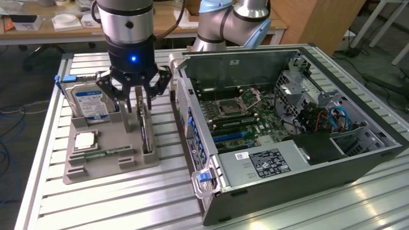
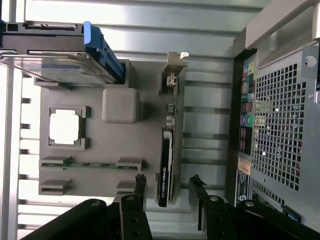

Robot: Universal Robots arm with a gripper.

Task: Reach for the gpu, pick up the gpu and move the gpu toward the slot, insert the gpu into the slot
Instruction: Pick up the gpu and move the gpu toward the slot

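Note:
The gpu is a thin dark card standing on edge in a grey holder tray. In the wrist view the gpu has its silver bracket at the far end. My gripper hangs just above the card, open. In the wrist view the gripper has one black finger on each side of the card's near end, with gaps on both sides and no contact. The slot is a long dark strip on the green motherboard inside the open computer case at the exterior view's right.
The tray also holds a blue-labelled hard drive, a square silver CPU chip and a memory stick. The case's side wall rises close beside the tray. A second robot arm stands behind the case.

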